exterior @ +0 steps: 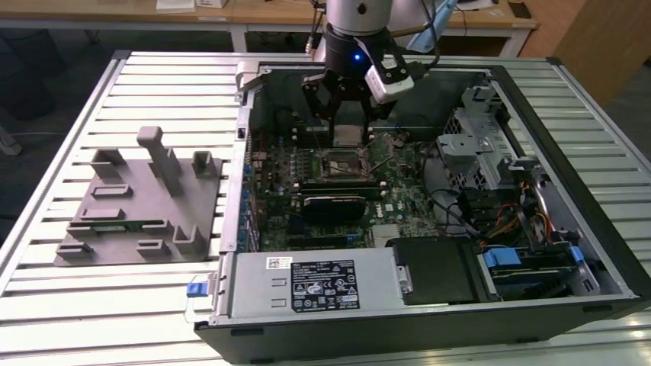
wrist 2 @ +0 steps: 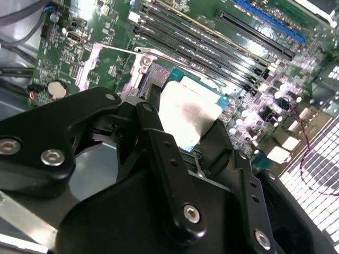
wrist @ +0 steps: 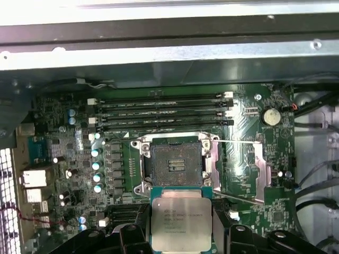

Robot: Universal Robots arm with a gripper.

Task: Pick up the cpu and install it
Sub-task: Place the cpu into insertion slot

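The cpu (exterior: 348, 136) is a small square chip with a silvery top. It hangs inside the open computer case, with my gripper (exterior: 348, 123) shut on its edges. In the first wrist view the cpu (wrist: 181, 219) sits between the black fingers (wrist: 132, 235), just short of the open black-framed socket (wrist: 176, 165), whose metal load plate (wrist: 259, 170) is flipped aside. In the second wrist view the cpu (wrist 2: 188, 114) is tilted above the motherboard and clamped by my gripper (wrist 2: 185, 129). The socket (exterior: 344, 164) lies a little nearer the camera than the chip in the exterior view.
Memory slots (wrist: 164, 111) run beside the socket. The case wall (exterior: 249, 137), a power supply (exterior: 315, 286), a drive cage (exterior: 489, 145) and loose cables (exterior: 508, 221) surround the board. A grey tray (exterior: 142, 206) with upright holders lies on the slatted table at the exterior view's left.
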